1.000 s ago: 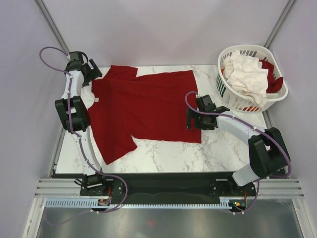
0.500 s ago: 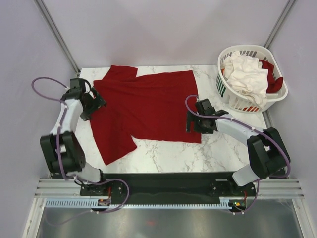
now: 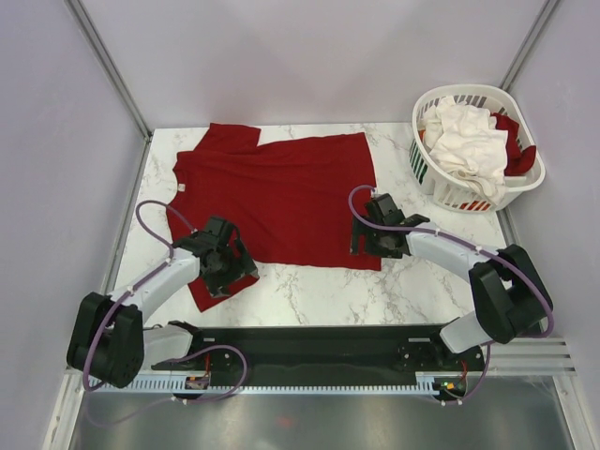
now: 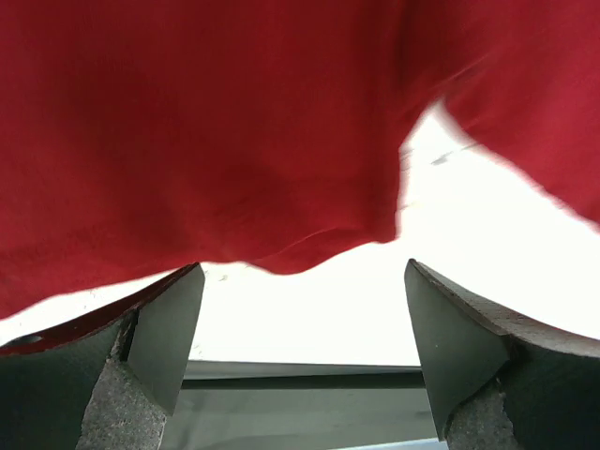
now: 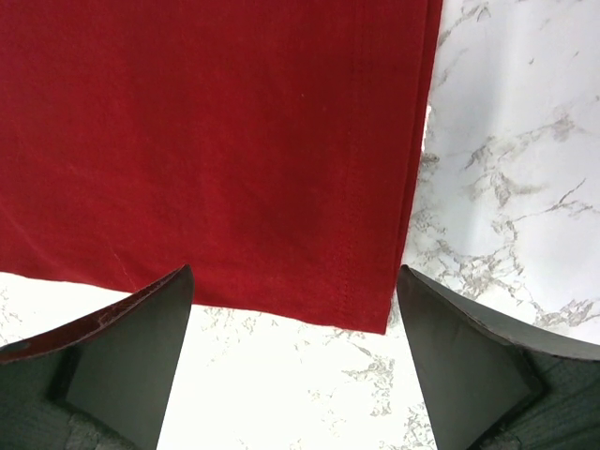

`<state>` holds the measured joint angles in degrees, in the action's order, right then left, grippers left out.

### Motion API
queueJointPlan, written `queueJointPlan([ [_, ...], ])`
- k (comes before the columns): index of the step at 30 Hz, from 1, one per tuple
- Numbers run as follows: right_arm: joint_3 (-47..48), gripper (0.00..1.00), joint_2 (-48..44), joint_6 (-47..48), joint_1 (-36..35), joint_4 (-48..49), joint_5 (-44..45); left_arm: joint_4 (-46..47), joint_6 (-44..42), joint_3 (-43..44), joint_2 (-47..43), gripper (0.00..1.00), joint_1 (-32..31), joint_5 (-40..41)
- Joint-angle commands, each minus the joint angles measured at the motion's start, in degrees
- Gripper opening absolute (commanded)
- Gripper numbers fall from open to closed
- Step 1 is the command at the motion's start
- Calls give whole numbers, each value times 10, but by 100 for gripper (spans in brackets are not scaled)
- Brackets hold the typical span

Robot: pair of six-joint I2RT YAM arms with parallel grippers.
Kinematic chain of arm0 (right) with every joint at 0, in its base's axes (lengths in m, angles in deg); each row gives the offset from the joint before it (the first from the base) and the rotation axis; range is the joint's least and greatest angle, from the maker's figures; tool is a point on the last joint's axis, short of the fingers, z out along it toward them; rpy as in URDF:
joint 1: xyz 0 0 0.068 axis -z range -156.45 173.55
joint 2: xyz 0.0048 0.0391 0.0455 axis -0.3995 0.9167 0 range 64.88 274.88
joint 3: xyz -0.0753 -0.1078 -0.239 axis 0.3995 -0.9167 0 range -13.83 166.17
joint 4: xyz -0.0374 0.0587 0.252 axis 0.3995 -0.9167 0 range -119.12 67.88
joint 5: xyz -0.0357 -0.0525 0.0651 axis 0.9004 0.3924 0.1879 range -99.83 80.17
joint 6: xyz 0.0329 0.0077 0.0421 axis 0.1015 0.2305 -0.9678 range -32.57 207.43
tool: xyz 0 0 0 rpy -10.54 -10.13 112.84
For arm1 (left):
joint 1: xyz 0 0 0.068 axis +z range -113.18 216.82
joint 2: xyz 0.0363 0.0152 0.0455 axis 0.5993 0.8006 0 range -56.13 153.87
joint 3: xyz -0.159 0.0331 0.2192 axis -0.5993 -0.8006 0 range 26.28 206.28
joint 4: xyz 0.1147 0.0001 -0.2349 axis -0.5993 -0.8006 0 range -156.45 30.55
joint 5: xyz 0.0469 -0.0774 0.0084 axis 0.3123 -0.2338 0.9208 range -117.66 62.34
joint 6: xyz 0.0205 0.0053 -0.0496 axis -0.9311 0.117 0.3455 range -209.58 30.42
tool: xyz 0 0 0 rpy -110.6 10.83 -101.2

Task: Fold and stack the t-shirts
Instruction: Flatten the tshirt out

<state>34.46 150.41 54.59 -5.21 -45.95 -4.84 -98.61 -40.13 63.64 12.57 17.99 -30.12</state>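
Observation:
A dark red t-shirt [image 3: 272, 197] lies spread flat on the marble table. My left gripper [image 3: 231, 268] is open and empty, low over the shirt's near left sleeve. In the left wrist view the sleeve [image 4: 216, 141] fills the top, and its hem sits just ahead of my open left gripper [image 4: 300, 347]. My right gripper [image 3: 361, 242] is open and empty at the shirt's near right hem. In the right wrist view the shirt [image 5: 216, 141] ends at a hem corner between the fingers of my right gripper [image 5: 295, 366]. A white t-shirt [image 3: 466, 139] lies bunched in the basket.
A white slotted basket [image 3: 429, 178] stands at the table's far right, holding the white shirt and another red cloth [image 3: 517, 150]. The table's near edge [image 4: 300, 370] shows as a dark band in the left wrist view. Bare marble [image 5: 506, 169] lies right of the hem.
My left arm has swung from the far left corner down to the near left sleeve. My right gripper has shifted only slightly at the hem. The shirt has not moved.

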Motion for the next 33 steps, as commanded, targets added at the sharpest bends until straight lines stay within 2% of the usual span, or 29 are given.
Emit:
queueJointPlan([
  [1, -12, 98, -21, 1, -3, 17, -2, -4, 50, -23, 0, 95, -22, 23],
  [7, -17, 98, -13, 14, -3, 27, -19, -4, 50, -1, -21, 95, -22, 23],
  [13, -11, 98, 12, 15, -3, 39, -35, -4, 50, 15, 10, 95, -21, 23],
  [14, -9, 98, 16, 17, -3, 39, -40, -58, 79, 22, 18, 87, -21, 201],
  [17, -4, 98, 16, 23, -3, 36, -36, -62, 58, 47, 40, 85, -19, 228],
  [18, -3, 98, 15, 24, -3, 30, -33, -65, 54, 51, 42, 84, -15, 230],
  [19, -2, 98, 14, 25, -3, 28, -30, -65, 51, 52, 41, 76, -12, 229],
  [20, -2, 98, 11, 27, -3, 27, -29, -65, 49, 52, 36, 74, -9, 229],
  [26, -4, 98, 18, 25, -3, 22, -20, -52, 40, 44, 54, 76, -4, 207],
  [29, 0, 98, 30, 28, -3, 22, -17, -29, 41, 25, 43, 76, -5, 168],
  [33, 6, 98, 42, 29, -3, 22, -12, -22, 42, -11, 41, 76, -5, 163],
])
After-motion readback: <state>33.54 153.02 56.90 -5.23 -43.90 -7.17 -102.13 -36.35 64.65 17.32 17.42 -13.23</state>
